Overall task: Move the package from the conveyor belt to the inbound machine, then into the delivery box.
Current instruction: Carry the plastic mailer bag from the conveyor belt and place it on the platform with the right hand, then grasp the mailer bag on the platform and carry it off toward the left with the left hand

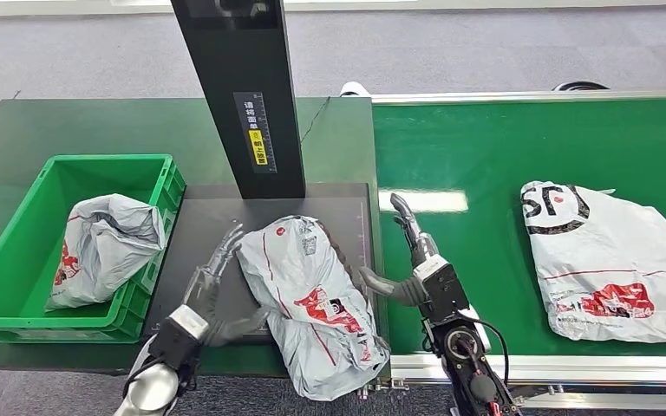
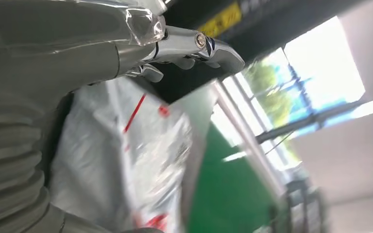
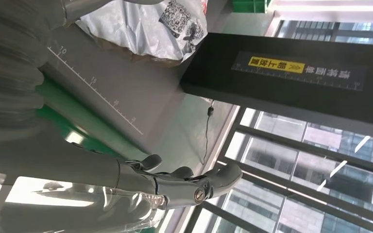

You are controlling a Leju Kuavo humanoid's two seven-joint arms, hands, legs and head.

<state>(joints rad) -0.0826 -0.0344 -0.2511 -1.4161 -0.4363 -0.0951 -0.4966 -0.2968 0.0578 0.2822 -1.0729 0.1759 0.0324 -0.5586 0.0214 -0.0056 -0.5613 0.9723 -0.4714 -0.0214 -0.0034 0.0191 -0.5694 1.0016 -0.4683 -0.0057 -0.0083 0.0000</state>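
Hands flank a grey courier package lying on the dark scanning plate of the inbound machine, its near end hanging over the plate's near edge. The left hand lies at the package's left side, fingers stretched out and spread, thumb reaching toward the bag; whether it touches is hard to tell. The right hand stands just right of the package, fingers extended and apart, thumb pointing toward the bag, holding nothing. From the left wrist, the bag's red markings show blurred beside the shiny fingertips. From the right wrist, a ruler scale printed on the plate and a printed code patch on the bag show, details the head view leaves small. Left of the plate, a green delivery crate holds one crumpled grey package. On the green conveyor belt to the right lies another package with black lettering. Farther back rises the machine's black column with a yellow label.
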